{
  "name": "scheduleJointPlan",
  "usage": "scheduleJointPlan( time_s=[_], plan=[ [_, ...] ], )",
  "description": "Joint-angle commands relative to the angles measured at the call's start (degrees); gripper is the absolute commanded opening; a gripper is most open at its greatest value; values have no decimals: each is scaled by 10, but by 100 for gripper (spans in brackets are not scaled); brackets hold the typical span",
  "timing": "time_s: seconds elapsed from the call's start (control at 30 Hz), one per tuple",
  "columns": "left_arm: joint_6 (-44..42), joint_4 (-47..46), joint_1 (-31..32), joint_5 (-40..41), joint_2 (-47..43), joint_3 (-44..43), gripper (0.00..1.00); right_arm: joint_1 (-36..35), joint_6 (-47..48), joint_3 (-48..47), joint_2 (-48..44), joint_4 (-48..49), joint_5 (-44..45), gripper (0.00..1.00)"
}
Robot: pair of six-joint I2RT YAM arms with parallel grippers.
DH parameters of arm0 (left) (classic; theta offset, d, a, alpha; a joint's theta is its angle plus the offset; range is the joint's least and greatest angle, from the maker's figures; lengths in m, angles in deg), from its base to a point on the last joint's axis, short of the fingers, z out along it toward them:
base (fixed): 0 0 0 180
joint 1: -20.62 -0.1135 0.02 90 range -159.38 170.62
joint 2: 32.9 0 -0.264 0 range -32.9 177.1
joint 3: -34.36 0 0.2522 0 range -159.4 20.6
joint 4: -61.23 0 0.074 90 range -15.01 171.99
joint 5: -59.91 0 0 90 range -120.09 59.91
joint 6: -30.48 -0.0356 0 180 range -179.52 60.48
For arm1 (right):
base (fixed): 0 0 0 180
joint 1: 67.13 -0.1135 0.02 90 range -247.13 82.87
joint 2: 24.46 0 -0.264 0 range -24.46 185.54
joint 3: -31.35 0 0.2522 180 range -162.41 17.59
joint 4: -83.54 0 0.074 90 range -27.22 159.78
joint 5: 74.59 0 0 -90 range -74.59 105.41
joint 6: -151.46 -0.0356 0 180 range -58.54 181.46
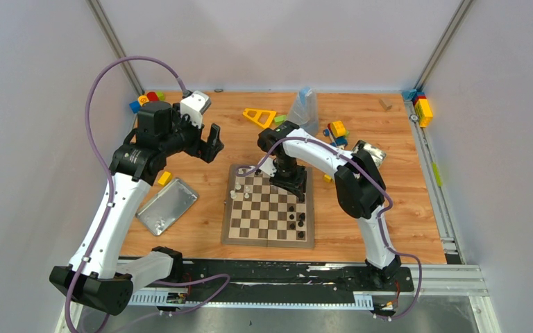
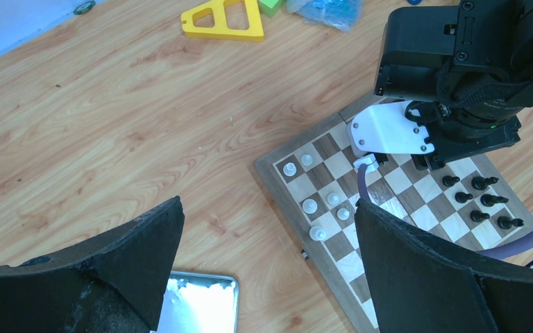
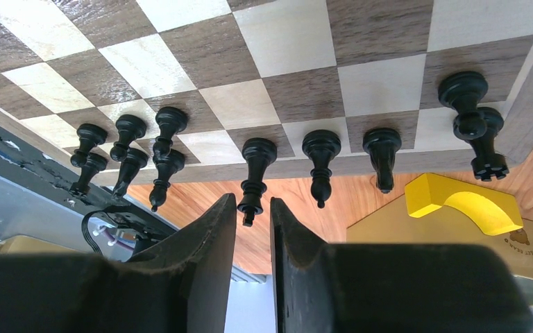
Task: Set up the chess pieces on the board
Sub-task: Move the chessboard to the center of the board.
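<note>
Right pincer (image 3: 252,206), jaws set narrowly about the head of a black chess piece (image 3: 255,163) standing in the board's (image 1: 264,225) edge row; whether it is clamped cannot be told. Left pincer (image 1: 209,142) hangs fully released above the tabletop (image 1: 361,229), beyond the board's far-left corner.

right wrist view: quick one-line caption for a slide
Close-up: right gripper, jaws narrowly parted, lined up on one black chess piece in the row at the chessboard edge
</note>
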Motion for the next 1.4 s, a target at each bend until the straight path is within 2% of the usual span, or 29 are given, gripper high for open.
scheduleJointPlan(
  time_s=[0.0, 1.03, 1.2, 1.37],
  plan=[
    [-12, -11, -5, -5, -11, 1, 100, 2, -1, -21, 7, 8, -4, 25],
    [-12, -13, -5, -5, -13, 3, 100, 5, -12, -55, -38, -3, -33, 30],
    [-12, -13, -5, -4, -11, 2, 100, 35, -22, -77, -87, 16, -62, 33],
    [-10, -14, -5, -7, -6, -1, 100, 121, -51, -47, -140, 76, -100, 34]
  ],
)
